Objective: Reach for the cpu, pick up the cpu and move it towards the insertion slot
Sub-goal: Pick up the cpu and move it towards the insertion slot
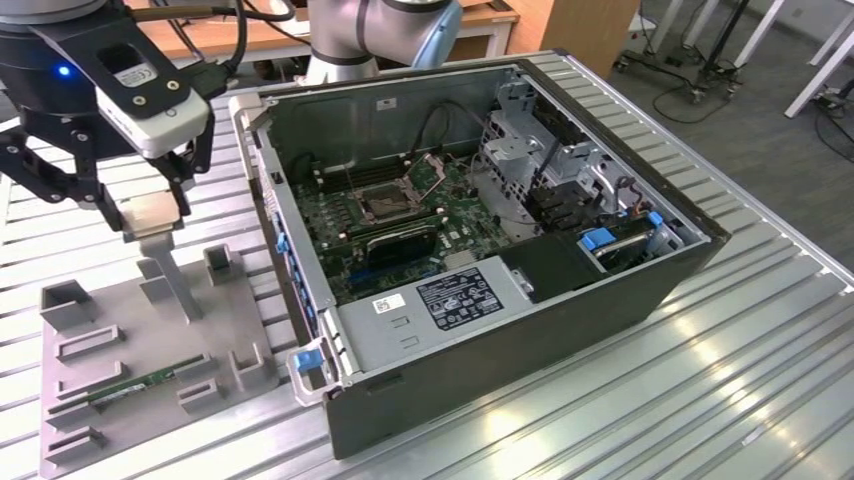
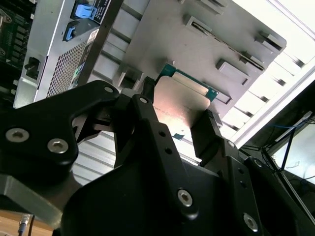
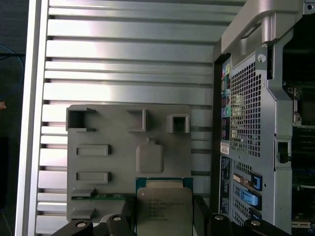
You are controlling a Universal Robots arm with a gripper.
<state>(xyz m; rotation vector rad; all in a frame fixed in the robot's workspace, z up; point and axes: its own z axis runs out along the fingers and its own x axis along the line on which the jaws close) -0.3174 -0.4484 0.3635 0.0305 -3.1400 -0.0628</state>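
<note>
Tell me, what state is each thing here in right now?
Gripper: shut on the chip.
Chip: held, lifted off the tray.
Computer case: lying down, side panel off.
Socket: looks empty.
Tray: lying flat beside the computer case.
Memory stick: lying in the tray.

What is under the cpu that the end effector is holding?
The grey fixture plate lies below the cpu, apart from it. The part of the plate directly beneath the chip is empty.
</note>
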